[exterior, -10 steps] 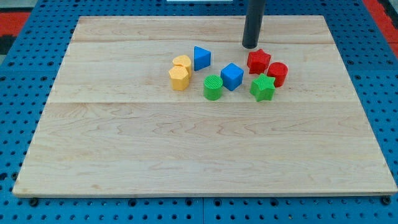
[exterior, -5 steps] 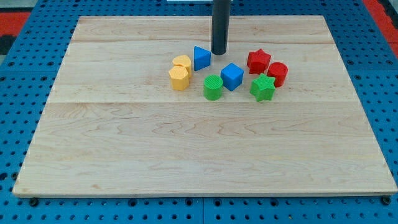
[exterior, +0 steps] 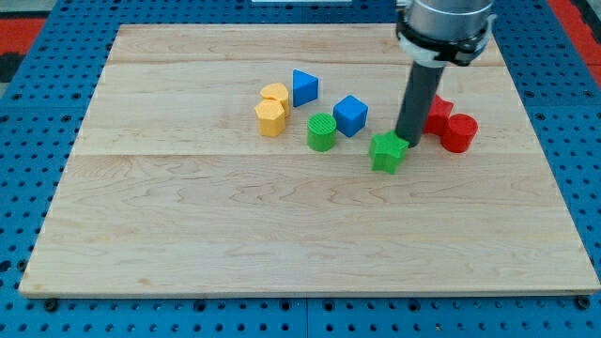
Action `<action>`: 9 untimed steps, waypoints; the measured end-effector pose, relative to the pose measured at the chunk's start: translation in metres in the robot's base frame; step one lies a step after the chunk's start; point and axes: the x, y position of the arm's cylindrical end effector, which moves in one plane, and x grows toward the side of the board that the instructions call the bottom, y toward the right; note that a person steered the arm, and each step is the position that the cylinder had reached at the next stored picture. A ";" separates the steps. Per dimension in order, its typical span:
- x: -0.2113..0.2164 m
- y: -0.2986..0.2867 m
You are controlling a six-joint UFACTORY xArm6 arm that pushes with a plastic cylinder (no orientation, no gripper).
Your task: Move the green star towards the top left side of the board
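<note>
The green star (exterior: pixel 387 152) lies on the wooden board (exterior: pixel 300 235), right of centre. My tip (exterior: pixel 407 141) stands at the star's upper right edge, touching or nearly touching it. The rod rises from there to the arm's grey collar (exterior: pixel 443 23) at the view's top. A red star (exterior: pixel 436 115) shows partly behind the rod, with a red cylinder (exterior: pixel 459 132) to its right.
A blue cube (exterior: pixel 350 115) and a green cylinder (exterior: pixel 322 132) lie left of the green star. A blue triangular block (exterior: pixel 303 87) and two yellow blocks (exterior: pixel 271 110) lie further left. Blue pegboard surrounds the board.
My tip went from the top centre left, then back to the right of the green star. The green star has slid a little down-left; the red star and red cylinder have moved right.
</note>
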 end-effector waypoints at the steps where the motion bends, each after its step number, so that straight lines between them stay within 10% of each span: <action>1: 0.025 -0.049; 4: 0.122 -0.056; 9: -0.113 -0.268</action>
